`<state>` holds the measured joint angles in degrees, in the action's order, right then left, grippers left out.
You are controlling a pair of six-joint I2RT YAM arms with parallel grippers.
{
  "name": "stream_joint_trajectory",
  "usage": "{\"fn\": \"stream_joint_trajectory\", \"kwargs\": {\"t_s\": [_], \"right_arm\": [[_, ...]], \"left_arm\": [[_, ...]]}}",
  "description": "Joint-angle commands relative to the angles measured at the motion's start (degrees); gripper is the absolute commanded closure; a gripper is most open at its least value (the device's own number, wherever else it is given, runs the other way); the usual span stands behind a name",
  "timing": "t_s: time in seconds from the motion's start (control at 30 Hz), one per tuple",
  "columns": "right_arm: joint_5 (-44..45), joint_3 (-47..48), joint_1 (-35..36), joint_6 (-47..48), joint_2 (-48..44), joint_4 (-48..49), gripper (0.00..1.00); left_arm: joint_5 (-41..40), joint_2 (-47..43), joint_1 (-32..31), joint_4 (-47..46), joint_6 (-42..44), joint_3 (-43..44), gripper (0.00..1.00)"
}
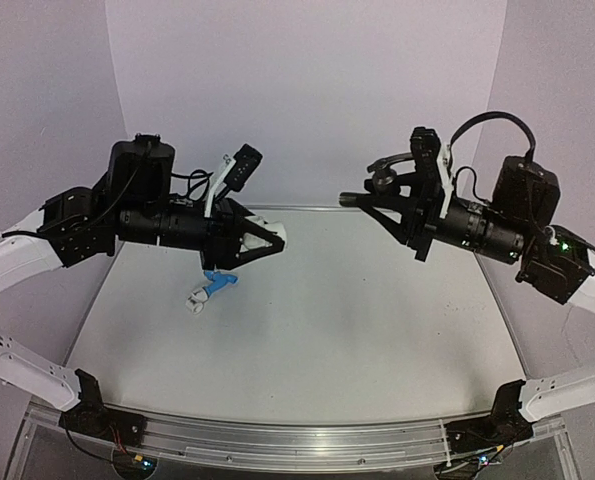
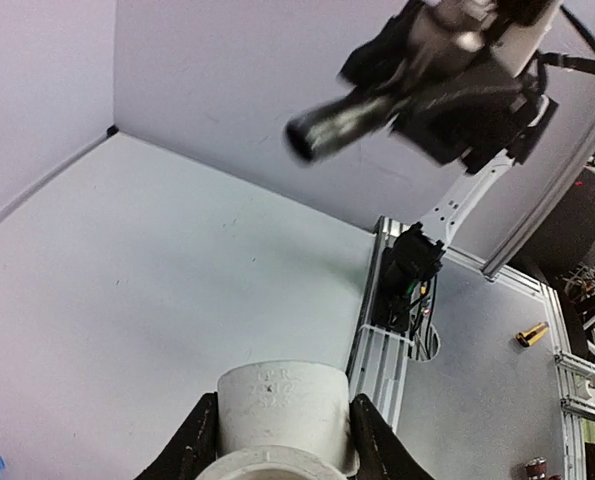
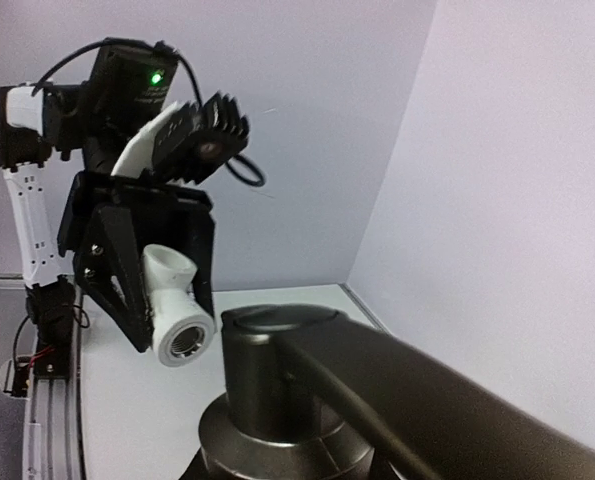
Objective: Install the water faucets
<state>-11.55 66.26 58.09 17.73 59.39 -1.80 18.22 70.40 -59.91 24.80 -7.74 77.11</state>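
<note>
My left gripper (image 1: 270,238) is shut on a white plastic elbow fitting (image 1: 274,234) and holds it in the air above the table's left middle, its threaded opening facing the right arm (image 3: 182,338). In the left wrist view the fitting (image 2: 282,405) sits between my two black fingers. My right gripper (image 1: 389,203) is shut on the dark silvery-grey metal faucet (image 1: 362,198), held in the air with one end pointing at the fitting, a gap between them. It fills the lower middle and lower right of the right wrist view (image 3: 277,370). The light blue faucet (image 1: 219,282) lies on the table below the left gripper, against another white fitting (image 1: 195,298).
The grey table (image 1: 357,330) has lilac walls at the back and sides. An aluminium rail (image 1: 297,440) with both arm bases runs along the near edge. A small brass part (image 2: 532,333) lies off the table beyond the rail.
</note>
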Motion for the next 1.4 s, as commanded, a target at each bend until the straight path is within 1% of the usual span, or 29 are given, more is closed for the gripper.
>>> {"fn": "stream_joint_trajectory", "kwargs": {"t_s": [0.0, 0.03, 0.07, 0.13, 0.2, 0.27, 0.37, 0.53, 0.63, 0.73, 0.83, 0.97, 1.03, 1.1, 1.17, 1.37], "right_arm": [[0.31, -0.5, -1.0, 2.09, -3.83, 2.95, 1.0], [0.01, -0.92, -1.23, 2.61, -4.26, 2.95, 1.0], [-0.21, -1.2, -1.32, 3.26, -4.59, 2.83, 1.0], [-0.83, -1.8, -1.44, 3.83, -4.97, 2.64, 1.0], [-2.1, -2.18, -1.57, 4.35, -5.14, 2.37, 1.0], [-3.44, -2.61, -1.51, 4.67, -5.14, 2.16, 1.0], [-5.54, -3.22, -1.57, 4.71, -5.07, 1.97, 1.0], [-7.19, -3.35, -1.55, 4.53, -5.07, 1.8, 1.0], [-7.24, -3.17, -1.56, 4.74, -5.07, 1.49, 1.0], [-7.33, -3.15, -1.56, 4.86, -5.07, 0.17, 1.0], [-7.36, -3.23, -1.57, 4.95, -5.07, 0.02, 1.0], [-7.75, -3.24, -1.58, 5.03, -5.02, -0.2, 1.0], [-8.05, -3.22, -1.57, 4.9, -4.98, -0.2, 1.0], [-8.13, -3.31, -1.56, 4.88, -5.0, -0.25, 1.0], [-8.2, -3.43, -1.57, 4.93, -5.13, -0.25, 1.0], [-9.06, -3.64, -1.55, 5.55, -5.34, -0.26, 1.0]], "left_arm": [[-11.26, 1.93, 1.28, 8.88, -4.11, 0.09, 1.0], [-15.01, 5.34, 1.27, 13.58, -4.72, 1.04, 1.0], [-17.12, 8.3, 1.26, 18.89, -5.78, 2.67, 1.0], [-20.83, 16.54, 1.55, 26.41, -8.44, 5.61, 1.0], [-21.64, 23.72, 1.64, 32.36, -10.4, 7.61, 1.0], [-21.99, 28.56, 1.64, 34.71, -11.51, 8.28, 1.0], [-23.18, 34.05, 1.74, 35.05, -12.37, 8.05, 1.0], [-23.06, 40.78, 2.07, 30.68, -13.03, 7.19, 0.99], [-22.63, 43.06, 2.16, 27.66, -12.81, 6.42, 0.94], [-22.88, 44.33, 2.33, 24.69, -12.87, 5.36, 0.92], [-23.71, 45.78, 2.34, 23.92, -12.91, 5.31, 0.88], [-23.89, 47.52, 2.34, 25.0, -12.69, 6.48, 0.76], [-23.46, 47.6, 2.29, 25.62, -12.61, 6.96, 0.64], [-22.99, 46.84, 2.25, 25.95, -12.49, 7.31, 0.56], [-22.07, 45.2, 2.25, 26.47, -12.19, 7.9, 0.47], [-16.84, 37.43, 1.92, 26.42, -10.3, 11.04, 0.25]]}}
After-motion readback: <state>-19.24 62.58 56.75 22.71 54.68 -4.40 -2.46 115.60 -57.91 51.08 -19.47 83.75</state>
